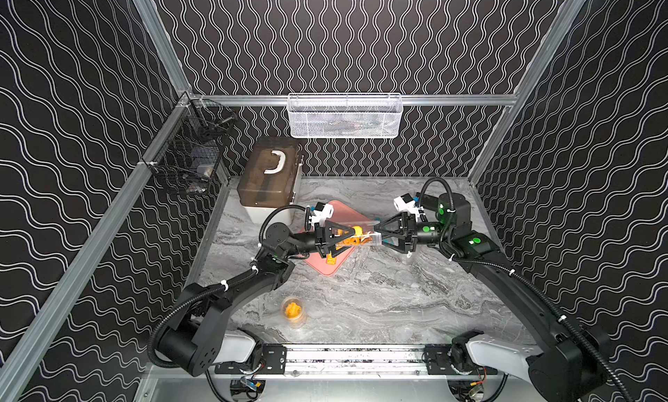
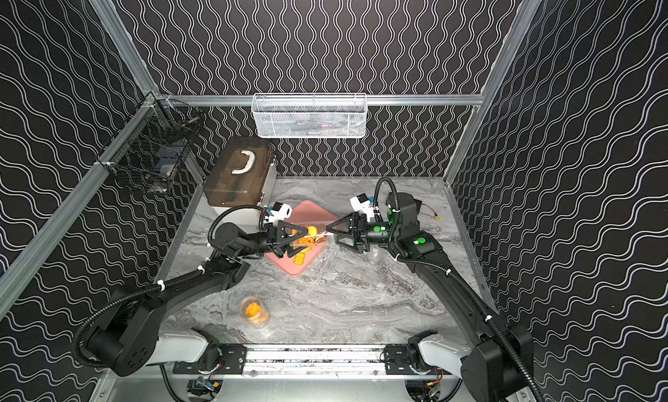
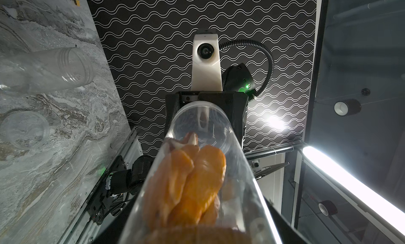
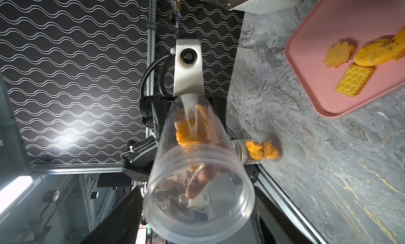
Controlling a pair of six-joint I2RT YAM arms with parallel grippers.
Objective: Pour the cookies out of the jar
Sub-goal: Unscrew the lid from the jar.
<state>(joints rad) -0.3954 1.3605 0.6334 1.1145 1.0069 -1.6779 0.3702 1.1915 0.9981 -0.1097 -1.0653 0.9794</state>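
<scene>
A clear jar (image 1: 369,234) hangs on its side between both grippers, above the pink tray (image 1: 338,270). My left gripper (image 1: 352,239) is shut on its closed end. My right gripper (image 1: 377,237) is open, its fingers (image 4: 122,210) close on either side of the threaded mouth (image 4: 198,234). Several orange cookies (image 3: 197,177) lie heaped inside the jar, with a brown one (image 4: 197,183) nearest the mouth. Three cookies (image 4: 355,79) lie on the tray: a flower, a long ridged one and a rectangle.
A small clear jar with orange pieces (image 1: 292,310) stands near the front. An empty clear jar (image 3: 65,67) lies on the marble table beside a clear lid (image 3: 22,128). A brown-lidded box (image 1: 269,176) sits at the back left. Wire baskets (image 1: 345,116) hang on the walls.
</scene>
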